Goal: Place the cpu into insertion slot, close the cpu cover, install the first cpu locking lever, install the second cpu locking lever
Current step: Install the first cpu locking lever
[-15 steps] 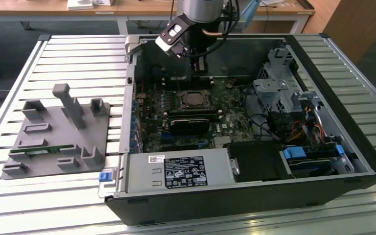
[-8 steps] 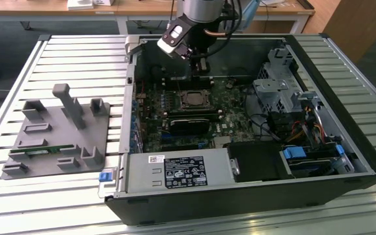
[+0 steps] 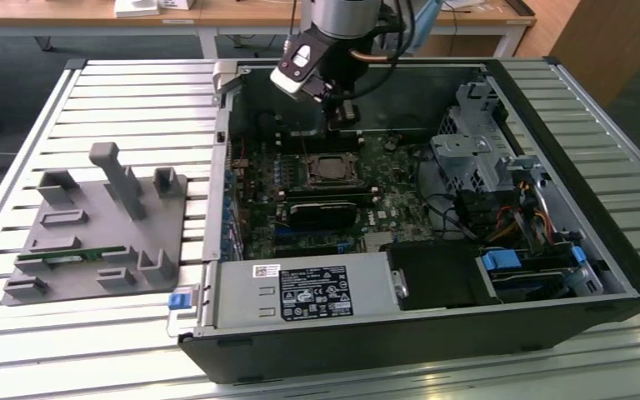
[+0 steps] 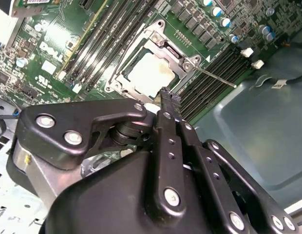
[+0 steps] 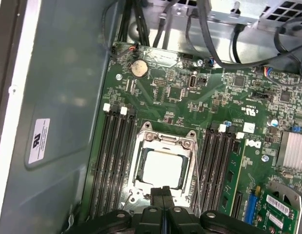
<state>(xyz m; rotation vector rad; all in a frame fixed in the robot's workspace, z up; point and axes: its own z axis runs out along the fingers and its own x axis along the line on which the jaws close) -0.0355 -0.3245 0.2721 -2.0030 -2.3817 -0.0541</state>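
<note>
Lying near the closed pincer (image 5: 163,191) is the cpu (image 5: 162,168).

A robotics lab or test workshop: a slotted aluminium-profile worktop (image 3: 120,92) carries an open desktop computer case (image 3: 409,350) with its motherboard (image 3: 392,215) bared, beside a grey moulded fixture (image 3: 87,250) of part holders; a robot arm (image 3: 337,21) reaches in, and pale wooden desks (image 3: 253,12) stand behind

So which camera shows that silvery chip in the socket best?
The first wrist view: the cpu faces the camera squarely. The second wrist view shows it at a slant; the exterior view shows it far off inside the case.
</note>
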